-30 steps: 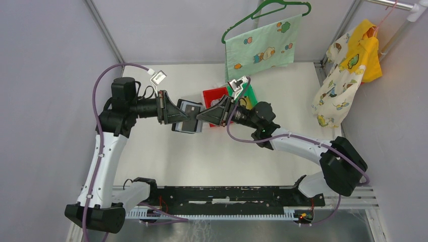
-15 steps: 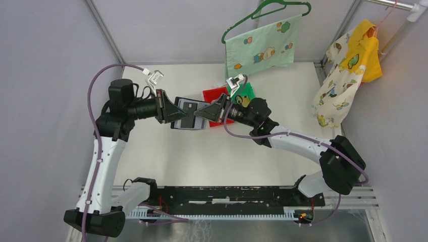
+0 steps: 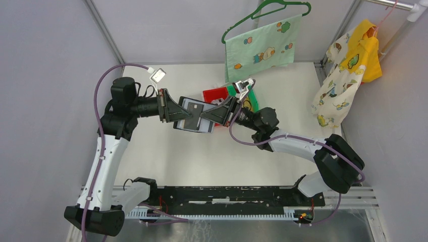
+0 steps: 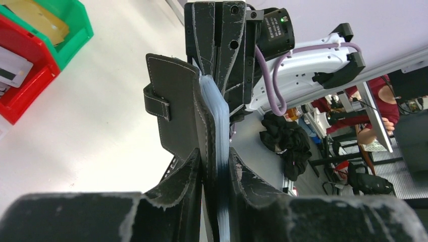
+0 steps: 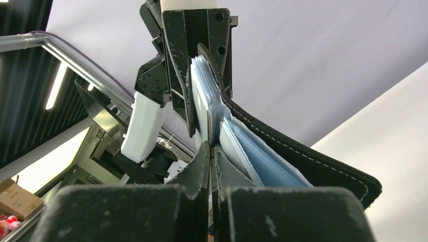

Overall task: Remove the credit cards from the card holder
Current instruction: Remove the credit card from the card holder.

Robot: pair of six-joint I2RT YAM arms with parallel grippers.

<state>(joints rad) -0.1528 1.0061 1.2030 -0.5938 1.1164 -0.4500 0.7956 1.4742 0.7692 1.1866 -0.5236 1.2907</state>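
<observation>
The black card holder hangs open in the air between both grippers, over the table's middle. My left gripper is shut on its left edge; in the left wrist view the jaws pinch the black cover and its blue-grey sleeves. My right gripper comes from the right. In the right wrist view it is shut on a thin whitish credit card standing among the sleeves. A card with a dark stripe shows in the open holder.
A red bin and a green bin stand just behind the holder. The left wrist view shows a whitish card in the red bin and a tan one in the green bin. Hung clothes are at the back.
The right gripper has stayed nearly in place, rising slightly. The holder and left gripper shifted slightly right.
</observation>
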